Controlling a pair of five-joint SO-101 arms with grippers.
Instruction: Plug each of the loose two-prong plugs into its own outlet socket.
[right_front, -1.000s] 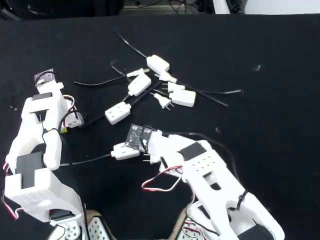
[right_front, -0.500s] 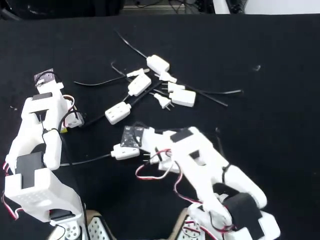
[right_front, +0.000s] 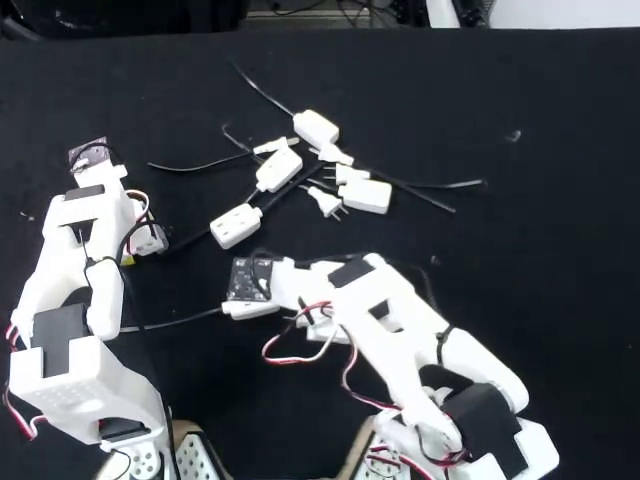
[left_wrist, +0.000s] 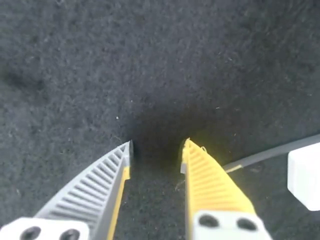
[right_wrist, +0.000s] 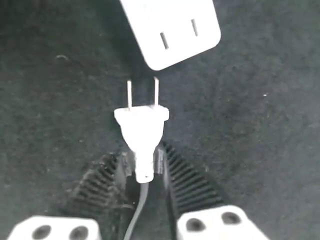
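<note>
On the black table (right_front: 540, 220) two white arms stand side by side at the near edge. The right arm (right_front: 400, 330) lies low and stretches toward the middle of the table. The left arm (right_front: 75, 260) is at the left side, well apart from it.

Farther back, in the middle of the table, there is a group of loose white pieces with thin black cables crossing each other. One block socket (right_front: 236, 226) is the nearest of them to the left arm. A second socket (right_front: 278, 170) lies just behind it, a third socket (right_front: 316, 127) is farthest back, and a fourth socket (right_front: 367, 195) is at the right of the group. A small loose plug (right_front: 328, 204) lies between the second and the fourth one, with its prongs free.

Just before the tip of the right arm lies the near socket (right_front: 250, 306), and its cable runs away to the left. The right gripper (right_wrist: 143, 152) has its jaws closed on the narrow rear part of a white two-prong plug (right_wrist: 141, 122), where the cable comes out. The two prongs point at the face of the near socket and are close to it, but they are not inside the two slots. There is a small gap, and the prongs are not lined up with the slots.

The left gripper (left_wrist: 156, 150) has its jaws apart, with only black cloth between them. Beside it a white corner (left_wrist: 305, 175) and a black cable (left_wrist: 260, 157) are seen.
</note>
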